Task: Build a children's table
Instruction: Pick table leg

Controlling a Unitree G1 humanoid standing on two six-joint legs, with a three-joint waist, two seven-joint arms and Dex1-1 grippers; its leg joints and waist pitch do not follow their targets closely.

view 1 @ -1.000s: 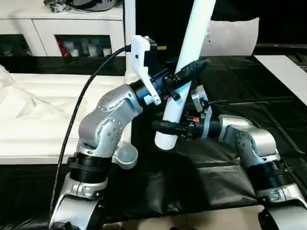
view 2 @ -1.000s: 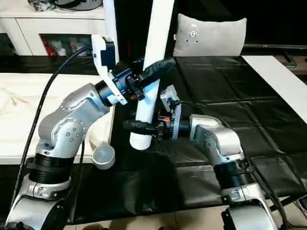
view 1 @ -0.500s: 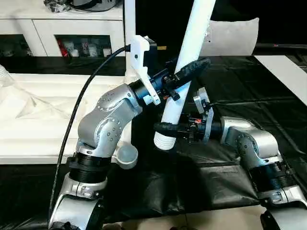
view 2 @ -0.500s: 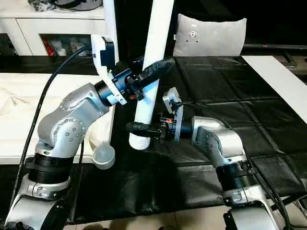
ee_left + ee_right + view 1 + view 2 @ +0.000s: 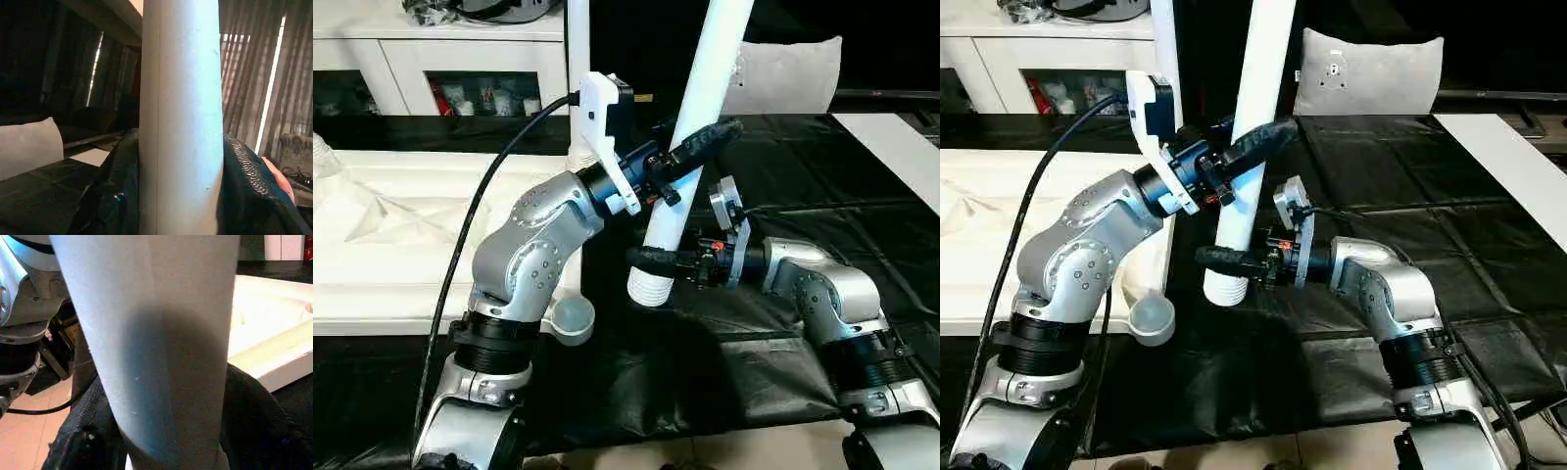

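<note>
Little has moved over the last second. The left tool (image 5: 690,147) is still clamped on the leg (image 5: 690,137), held tilted over the black-covered bench (image 5: 822,186). The right tool (image 5: 656,259) straddles its threaded lower end; its grip looks looser, perhaps re-gripping. The tabletop (image 5: 401,245) lies apart, left. The leg is unseated.

Both silver forearms bend inward toward the white tube leg (image 5: 690,157). The left gripper (image 5: 690,149) is closed around the leg at its middle. The right gripper (image 5: 656,260) clasps the same leg lower, just above its ribbed end.
</note>
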